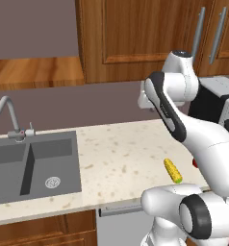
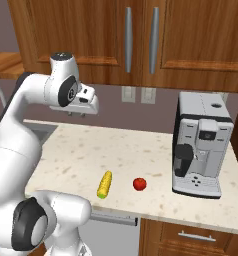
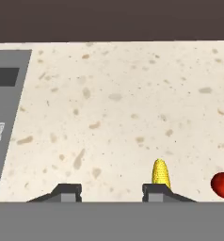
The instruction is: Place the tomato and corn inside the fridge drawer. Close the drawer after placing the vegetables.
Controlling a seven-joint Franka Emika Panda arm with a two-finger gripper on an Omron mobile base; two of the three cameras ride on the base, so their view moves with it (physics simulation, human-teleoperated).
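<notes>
The gripper [image 3: 111,192] hangs high over the counter [image 3: 114,103], and nothing sits between its two fingertips [image 3: 67,190], bare stone showing in the gap, so call it empty; the jaws stand wide open, gripping nothing. In the right base view the hand [image 2: 81,104] is up by the wall, well above the worktop. Just past the right-hand tip lies the corn [image 3: 161,172], a yellow cob pointing away from the front edge, and near it, apart from it, sits the tomato [image 3: 222,184], red and round. From the base, corn [image 2: 105,184] and tomato [image 2: 139,184] lie side by side near the counter's front edge, with the coffee machine [image 2: 200,145] standing beyond the tomato. Off the other way is the sink [image 1: 32,166] with its tap [image 1: 10,120]. So where are we? Right at the start, by my reckoning: both vegetables are untouched on the counter, no fridge drawer is to be seen from here, and everything is left to do: two pick-ups, two drops into the drawer, then the push shut.
</notes>
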